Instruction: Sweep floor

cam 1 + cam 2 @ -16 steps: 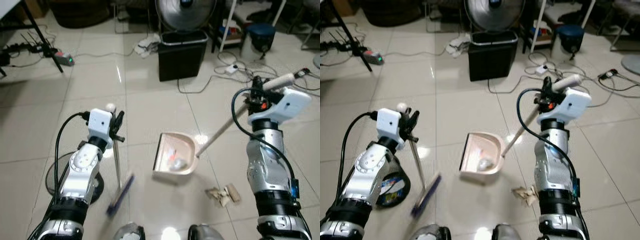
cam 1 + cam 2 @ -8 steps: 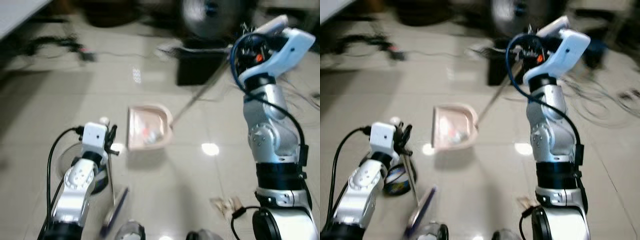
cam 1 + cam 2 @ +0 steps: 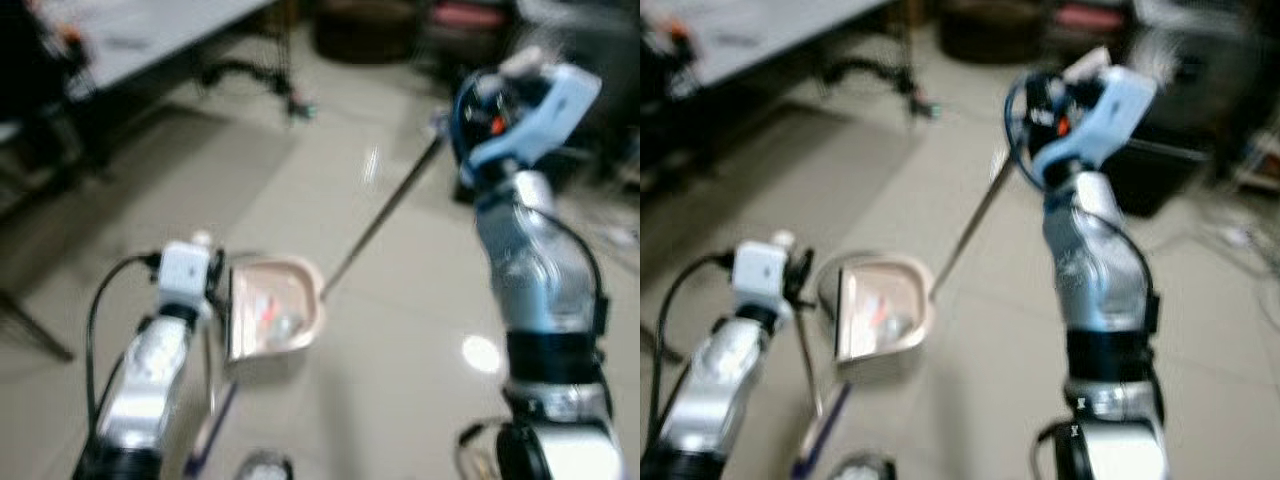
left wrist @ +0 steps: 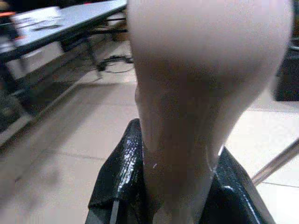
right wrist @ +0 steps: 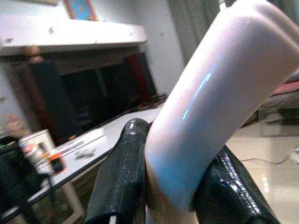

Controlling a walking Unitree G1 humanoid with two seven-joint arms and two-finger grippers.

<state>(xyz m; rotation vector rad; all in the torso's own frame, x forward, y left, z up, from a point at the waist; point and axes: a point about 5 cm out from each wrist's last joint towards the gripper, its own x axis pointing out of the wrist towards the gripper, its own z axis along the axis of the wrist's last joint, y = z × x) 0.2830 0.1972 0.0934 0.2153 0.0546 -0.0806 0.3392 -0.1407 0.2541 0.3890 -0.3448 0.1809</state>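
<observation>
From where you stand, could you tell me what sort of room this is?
Probably a workroom or home office: glossy tiled floor, a long grey table with clutter on top, and cables trailing beneath it. Blur hides finer detail.

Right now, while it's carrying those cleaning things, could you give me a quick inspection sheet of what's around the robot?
Surface: glossy pale tiled floor, blurred while the robot moves.
Job's things: pink dustpan with bits of litter inside, on a long handle; broom, brush end low near the floor.
Clutter: nothing clearly seen.
End effectors: left end effector shut on the broom's handle top; right end effector shut on the dustpan's handle grip, arm raised high.
Cables: black cable looping along the left arm; dark cords on the floor under the table, too blurred to detail.
Surroundings: grey table at far left; dark shapes behind, unclear.
</observation>
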